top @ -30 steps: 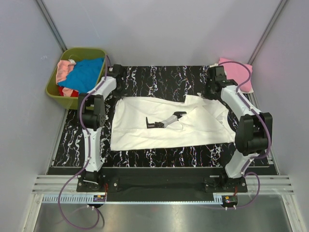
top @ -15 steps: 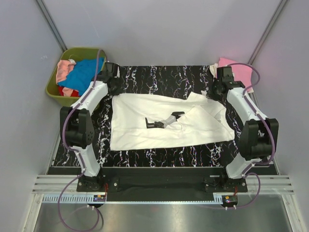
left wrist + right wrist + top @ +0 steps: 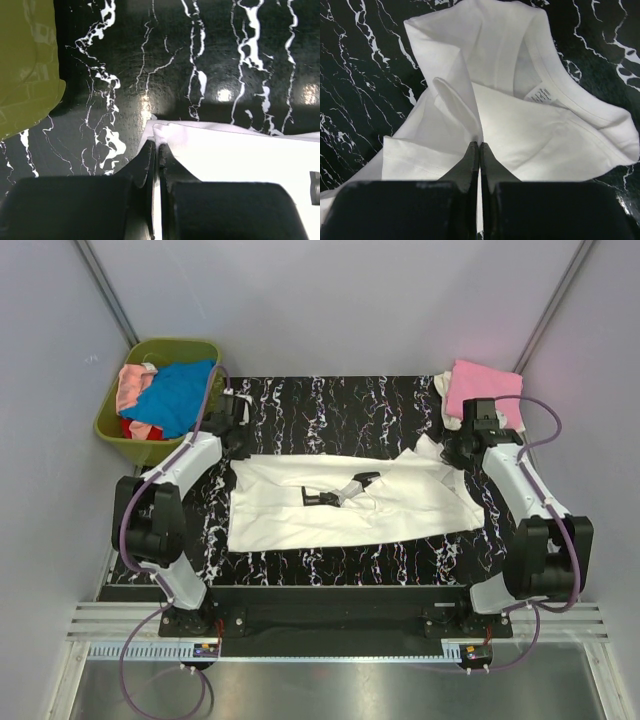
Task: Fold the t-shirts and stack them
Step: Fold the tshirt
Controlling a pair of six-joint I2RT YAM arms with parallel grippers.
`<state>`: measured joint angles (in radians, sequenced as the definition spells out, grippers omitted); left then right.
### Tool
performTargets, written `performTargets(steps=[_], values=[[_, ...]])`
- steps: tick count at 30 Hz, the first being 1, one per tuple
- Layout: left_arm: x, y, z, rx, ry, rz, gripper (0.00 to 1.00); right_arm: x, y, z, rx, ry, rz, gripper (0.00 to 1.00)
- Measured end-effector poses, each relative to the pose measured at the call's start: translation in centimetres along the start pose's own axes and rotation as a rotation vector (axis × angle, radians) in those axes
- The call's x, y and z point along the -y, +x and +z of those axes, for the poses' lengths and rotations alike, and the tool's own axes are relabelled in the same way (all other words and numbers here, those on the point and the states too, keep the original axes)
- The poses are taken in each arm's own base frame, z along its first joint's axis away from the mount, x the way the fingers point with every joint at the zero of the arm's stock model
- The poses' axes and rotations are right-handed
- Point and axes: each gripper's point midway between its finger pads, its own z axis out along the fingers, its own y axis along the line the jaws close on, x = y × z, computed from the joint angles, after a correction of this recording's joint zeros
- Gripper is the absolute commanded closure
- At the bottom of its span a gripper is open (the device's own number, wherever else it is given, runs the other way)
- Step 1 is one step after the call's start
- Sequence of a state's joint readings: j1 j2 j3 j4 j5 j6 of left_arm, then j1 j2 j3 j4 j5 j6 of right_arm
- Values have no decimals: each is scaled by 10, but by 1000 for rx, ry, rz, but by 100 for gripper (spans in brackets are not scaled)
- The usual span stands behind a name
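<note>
A white t-shirt [image 3: 340, 505] with a black-and-grey robot-arm print lies spread across the black marbled table. My left gripper [image 3: 238, 445] is shut on its far left corner; the wrist view shows the pinched cloth edge [image 3: 167, 132] at my left gripper [image 3: 157, 145]. My right gripper [image 3: 452, 452] is shut on the bunched far right part near the collar [image 3: 570, 100]; the cloth folds up at my right gripper [image 3: 479, 145]. A folded pink t-shirt [image 3: 482, 388] lies at the far right corner. Blue, pink and red shirts [image 3: 170, 395] fill the basket.
An olive-green plastic basket [image 3: 112, 428] stands off the table's far left corner; its wall shows in the left wrist view [image 3: 25, 65]. Grey walls close in on both sides. The table's near edge [image 3: 340, 585] runs just behind the arm bases.
Both grippers have pulled the shirt's far edge toward the near side and outward, flattening and narrowing the shirt. The right arm moved a little, still covering part of the pink shirt.
</note>
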<state>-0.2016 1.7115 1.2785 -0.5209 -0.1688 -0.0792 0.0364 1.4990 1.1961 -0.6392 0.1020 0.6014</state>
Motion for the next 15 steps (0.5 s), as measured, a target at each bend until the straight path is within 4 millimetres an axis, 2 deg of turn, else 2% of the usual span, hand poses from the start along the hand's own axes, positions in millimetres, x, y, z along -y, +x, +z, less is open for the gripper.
performTargets(steps=[4,7,10,13,15], values=[[8,-4,-2,26,22,11,100,17,0,-14,47,27,48,100],[14,-14,-1,41,51,11,100,30,-13,-22,88,38,107,100],[22,-42,2,84,74,7,100,36,-31,-21,108,55,148,100],[28,-75,8,135,84,9,100,25,-53,-12,120,49,162,100],[29,-88,13,152,84,15,100,17,-63,-4,120,40,163,100]])
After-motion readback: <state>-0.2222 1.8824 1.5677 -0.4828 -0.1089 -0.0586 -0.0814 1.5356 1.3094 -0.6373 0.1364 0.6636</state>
